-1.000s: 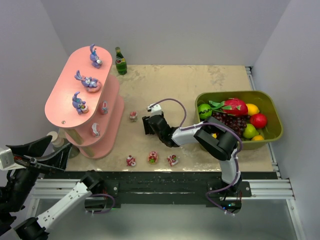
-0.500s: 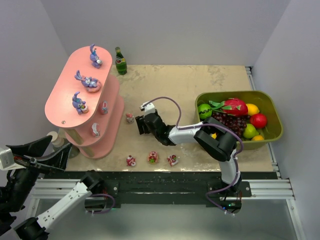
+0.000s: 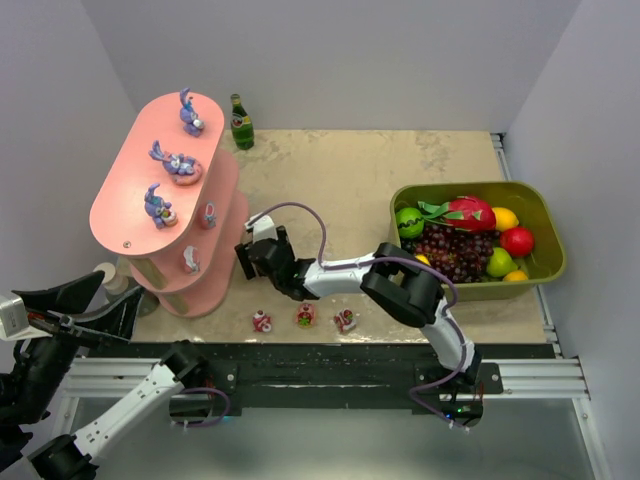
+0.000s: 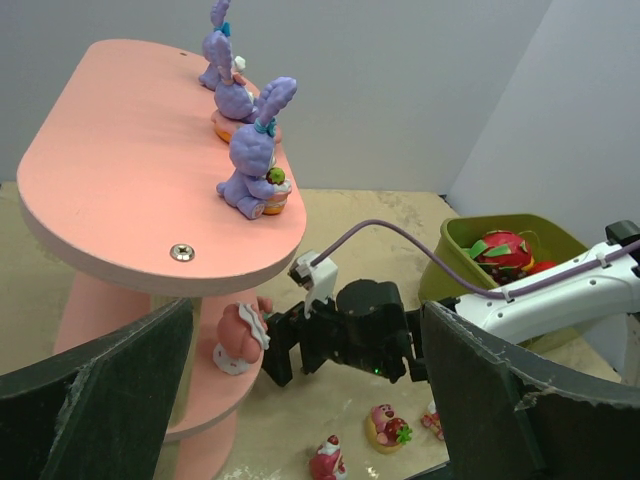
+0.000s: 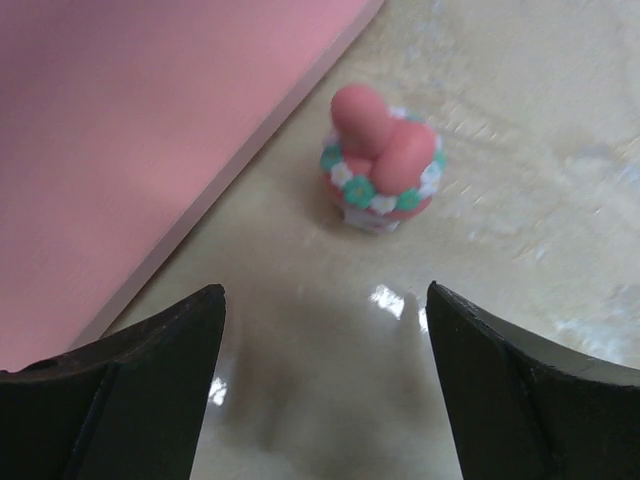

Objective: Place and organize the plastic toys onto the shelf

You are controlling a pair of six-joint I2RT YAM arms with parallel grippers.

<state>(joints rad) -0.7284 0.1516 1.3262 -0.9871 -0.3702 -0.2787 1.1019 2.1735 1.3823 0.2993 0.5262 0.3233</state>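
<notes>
Pink-eared toy (image 5: 385,160) stands on the table (image 5: 520,150) just beside the shelf (image 5: 120,120) edge, slightly left of the right gripper (image 5: 322,295), apart from its fingers; the jaws are spread and hold nothing.

table (image 3: 340,170) carries shelf (image 3: 125,205), fruit tub (image 3: 470,186), bottle (image 3: 241,122) and loose toys (image 3: 305,316).

We see even, diffuse light from above in all three views, bright without harsh contrast. Soft shadows lie beneath the tiers of the shelf (image 3: 125,205). In the right wrist view the table (image 5: 520,150) carries small white glints, and the pink toy (image 5: 383,160) appears slightly blurred. We find the overhead view sharp throughout.
</notes>
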